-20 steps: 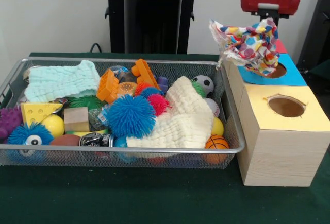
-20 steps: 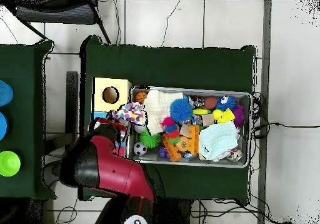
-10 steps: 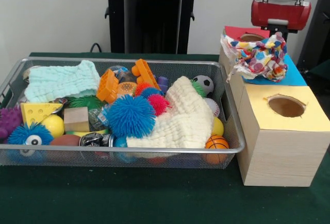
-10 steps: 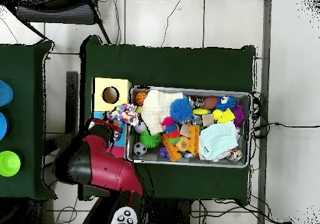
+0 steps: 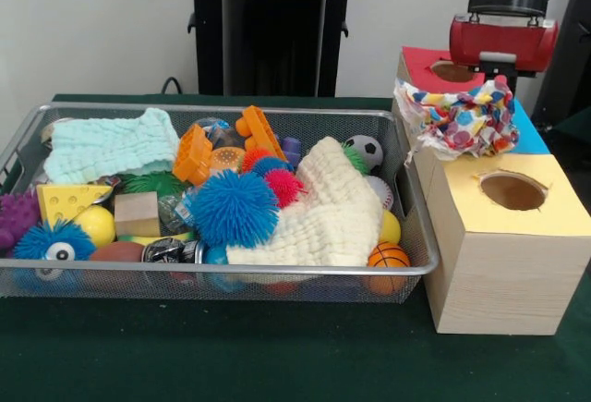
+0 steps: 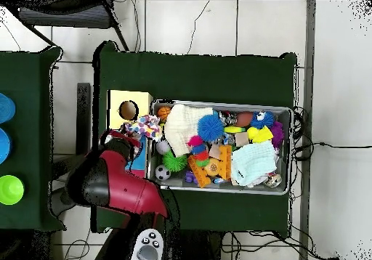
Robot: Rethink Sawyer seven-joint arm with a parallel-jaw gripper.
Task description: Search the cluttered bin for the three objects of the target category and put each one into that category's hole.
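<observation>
The wire mesh bin [image 5: 231, 271] stands on the green table, full of toys and cloths; it also shows in the overhead view [image 6: 218, 102]. My gripper [image 5: 499, 77] is shut on a crumpled white wrapper with coloured spots [image 5: 462, 117]. It holds the wrapper over the blue-surrounded box [image 5: 531, 134], just behind the yellow-surrounded hole [image 5: 513, 191]. In the overhead view the wrapper [image 6: 145, 128] hangs beside the yellow hole [image 6: 128, 110], at the bin's end. The wrapper hides my fingertips. No other spotted wrapper shows in the bin.
A cream waffle cloth [image 5: 323, 213], a mint cloth [image 5: 106, 143], a blue spiky ball [image 5: 233, 208], orange bricks [image 5: 199, 151] and small balls fill the bin. The red-surrounded hole [image 5: 452, 71] is behind the blue one. The black pedestal [image 5: 268, 23] stands behind the table.
My gripper has carried the spotted wrapper lower over the blue box, closer to the yellow hole. The bin's contents have not moved.
</observation>
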